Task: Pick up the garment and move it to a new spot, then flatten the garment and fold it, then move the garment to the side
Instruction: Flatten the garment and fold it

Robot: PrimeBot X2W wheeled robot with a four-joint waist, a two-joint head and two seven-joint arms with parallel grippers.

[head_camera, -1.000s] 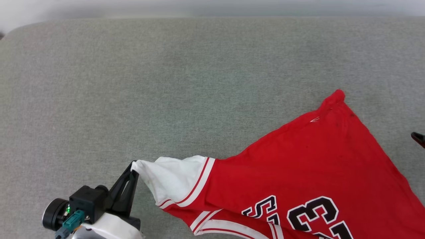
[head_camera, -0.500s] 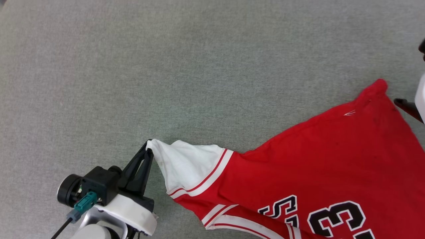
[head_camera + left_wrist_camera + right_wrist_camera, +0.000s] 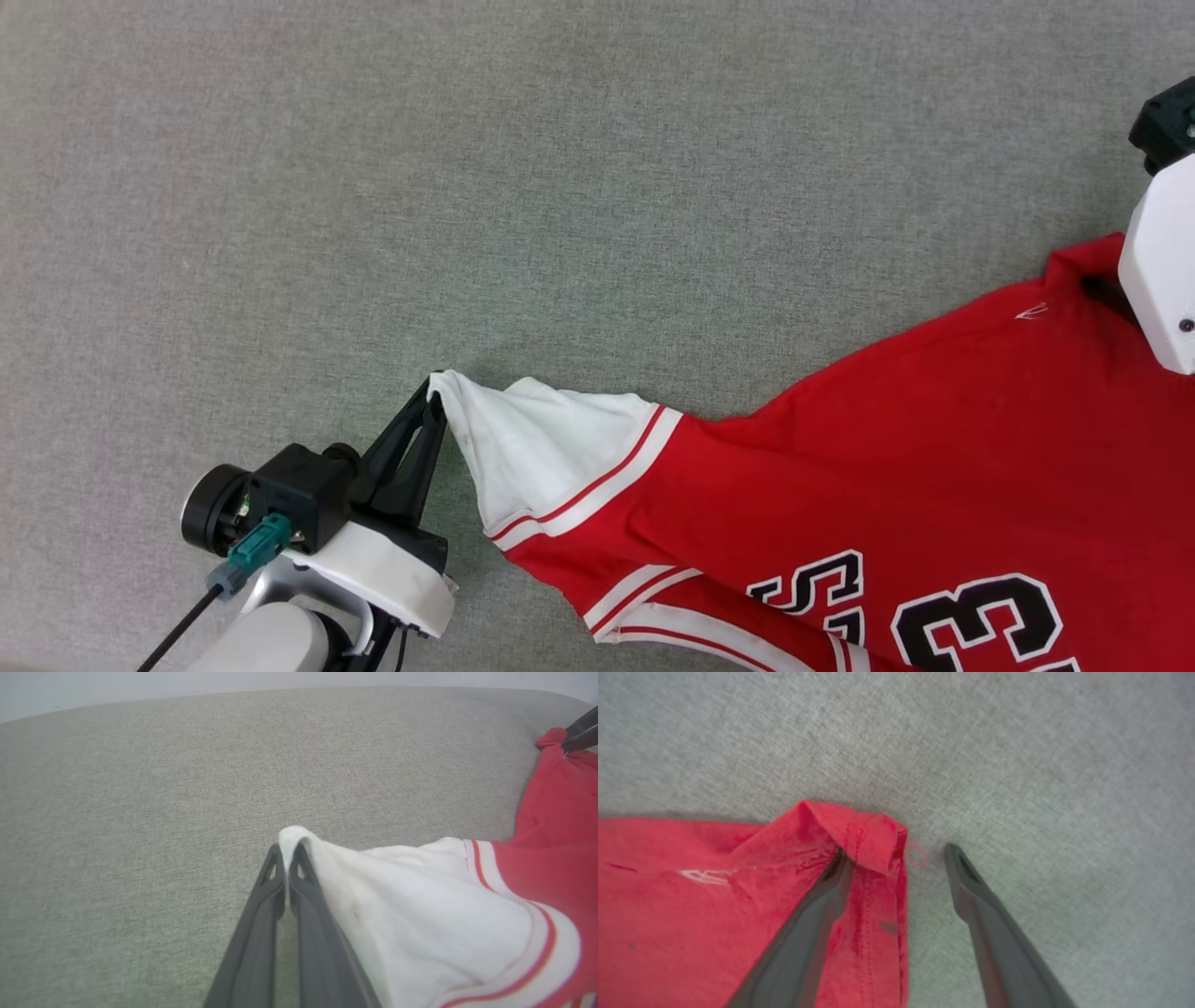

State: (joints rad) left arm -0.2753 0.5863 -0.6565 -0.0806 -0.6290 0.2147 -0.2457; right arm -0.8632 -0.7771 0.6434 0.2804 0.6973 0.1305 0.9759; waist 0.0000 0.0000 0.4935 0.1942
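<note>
Tightly in left end effector — garment

Matt cloth garment on rough grey woven fabric surface

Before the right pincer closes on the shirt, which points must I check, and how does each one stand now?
1. Left pincer shut on the sleeve tip: ok.
2. Right pincer open: ok.
3. Hem corner between its fingers: ok. One finger lies on red cloth, the other on the grey surface.
4. Hem corner in a single flat layer: not ok, it is folded over.
5. Whole shirt spread flat: cannot tell, its lower part runs out of the head view.
</note>
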